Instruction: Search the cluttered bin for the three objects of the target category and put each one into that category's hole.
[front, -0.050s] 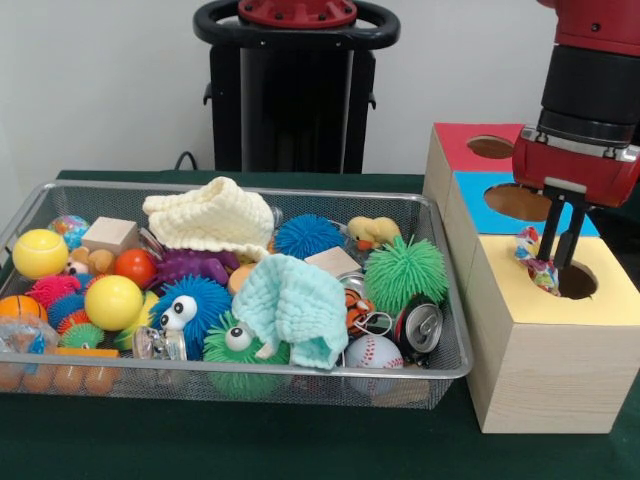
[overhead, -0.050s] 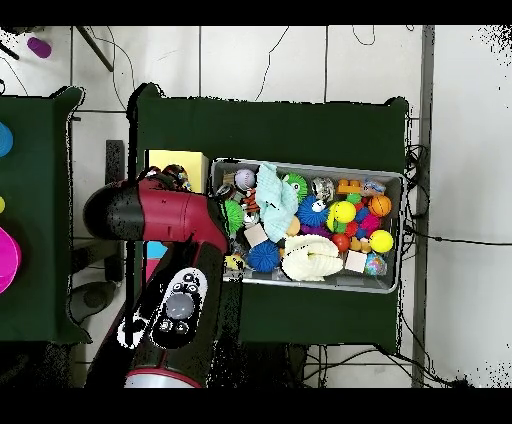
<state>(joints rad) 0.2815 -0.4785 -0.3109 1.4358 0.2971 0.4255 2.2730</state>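
A silver wire-mesh bin of cluttered toys sits mid-surface. Beside it stands a pale wooden box with three holes; over its yellow-topped hole, the red-and-black gripper jaws pinch a small multicoloured wrapped candy.

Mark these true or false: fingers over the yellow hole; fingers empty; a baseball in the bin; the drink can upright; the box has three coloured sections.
1. The gripper is over the yellow section's hole. True.
2. The fingers are empty. False: they hold a small crinkly wrapped item.
3. A baseball lies in the wire bin. True.
4. The drink can stands upright. False: it lies tilted.
5. The wooden box has red, blue and yellow tops. True.
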